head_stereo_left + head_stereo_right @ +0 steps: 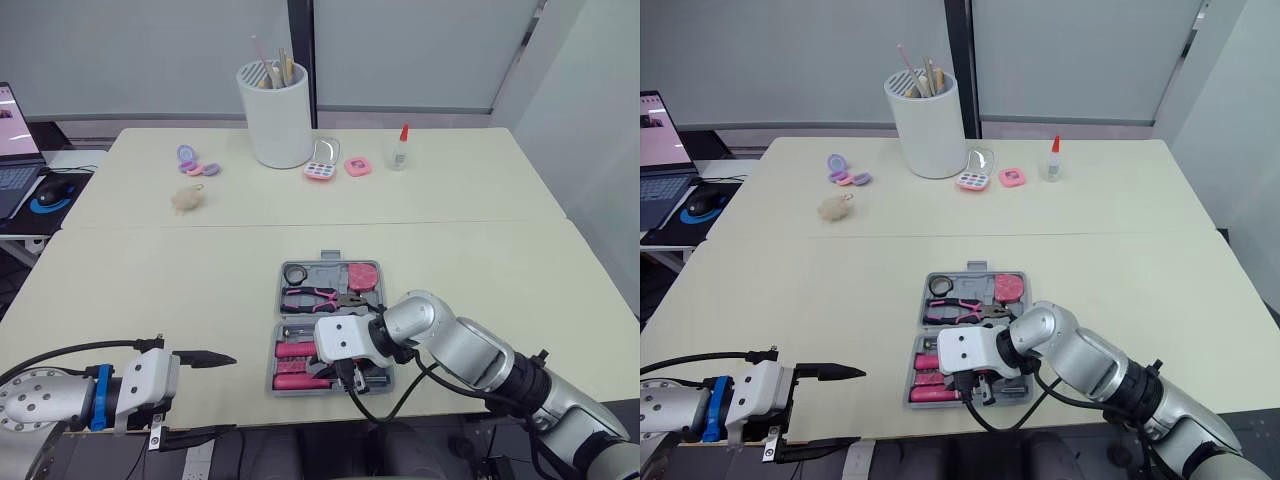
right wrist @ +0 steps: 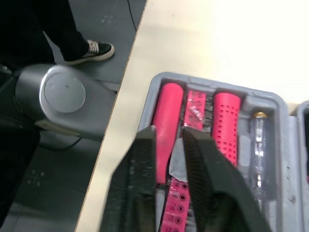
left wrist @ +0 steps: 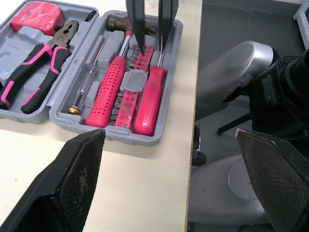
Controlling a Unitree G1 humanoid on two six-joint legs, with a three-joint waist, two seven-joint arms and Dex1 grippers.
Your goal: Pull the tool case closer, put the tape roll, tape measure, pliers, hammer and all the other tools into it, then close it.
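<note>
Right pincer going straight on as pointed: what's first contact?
Probably the pink bit strip seated in the tool case; the right pincer hovers just above it, though depth is unclear.

A pale cream surface (image 1: 500, 200) spans the room from left to right, made of two tops that meet at a straight seam (image 1: 300, 224). Behind its far edge stand frosted panels (image 1: 150, 50), split by a dark upright post (image 1: 300, 30). At the far left a lower desk carries a laptop (image 1: 15, 150) and a mouse (image 1: 52, 190). The floor (image 2: 58, 193) is plain grey. The light is soft and even.
</note>
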